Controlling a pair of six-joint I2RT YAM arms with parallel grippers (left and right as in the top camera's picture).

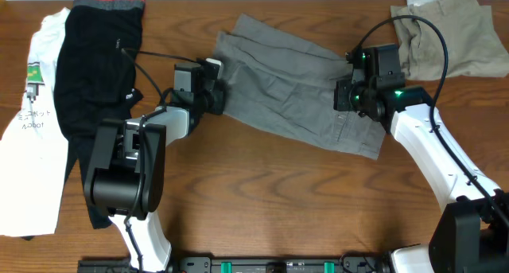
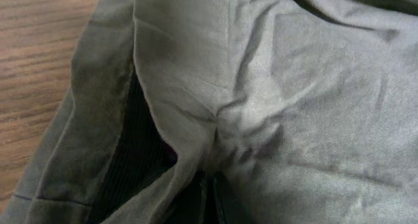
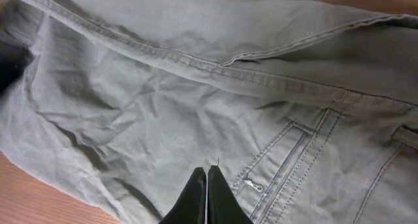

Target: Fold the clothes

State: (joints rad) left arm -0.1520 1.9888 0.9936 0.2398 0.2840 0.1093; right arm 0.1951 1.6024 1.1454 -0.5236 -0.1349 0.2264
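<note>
- In the middle of the tabletop (image 1: 262, 201), the grey shorts (image 1: 286, 82) are lying spread and rumpled.
- The cloth is looking soft, light and limp, likely sagging wherever unsupported; the hems and waistband are offering the firmest holds.
- The left claw (image 1: 218, 96) is reaching in low, pinching a bunched fold at the shorts' left edge.
- The right claw (image 1: 342, 94) is sitting closed near a pocket; whether it is trapping cloth is unclear.

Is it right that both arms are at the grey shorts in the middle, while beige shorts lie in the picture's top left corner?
No: the beige shorts lie in the top right corner, as the overhead view shows. Both arms are indeed at the grey shorts in the middle.
</note>
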